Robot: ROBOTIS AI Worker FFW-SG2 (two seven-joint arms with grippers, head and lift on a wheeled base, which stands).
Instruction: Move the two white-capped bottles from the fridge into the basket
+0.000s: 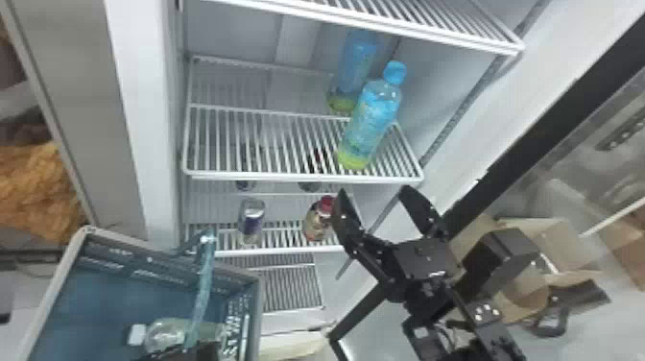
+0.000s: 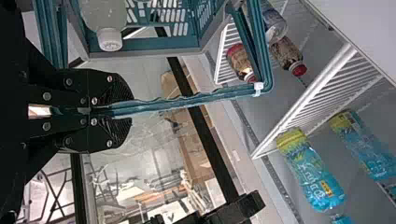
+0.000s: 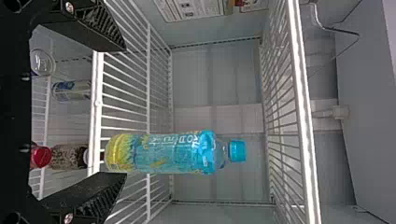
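blk r arm (image 1: 496,333) w/ boxy segs (image 1: 499,249), r hand (image 1: 375,192) w/ ridged pads (image 3: 100,21) & silver screws (image 3: 69,7).

I face an open upright fridge (image 1: 156,144) with white wire shelves (image 1: 302,177), stocked with bottled drinks (image 1: 369,125) and a can (image 1: 252,222) as in a shop, yet cardboard boxes (image 1: 571,240) and loose clutter beside it suggest a storeroom or workroom; which of these, I cannot tell
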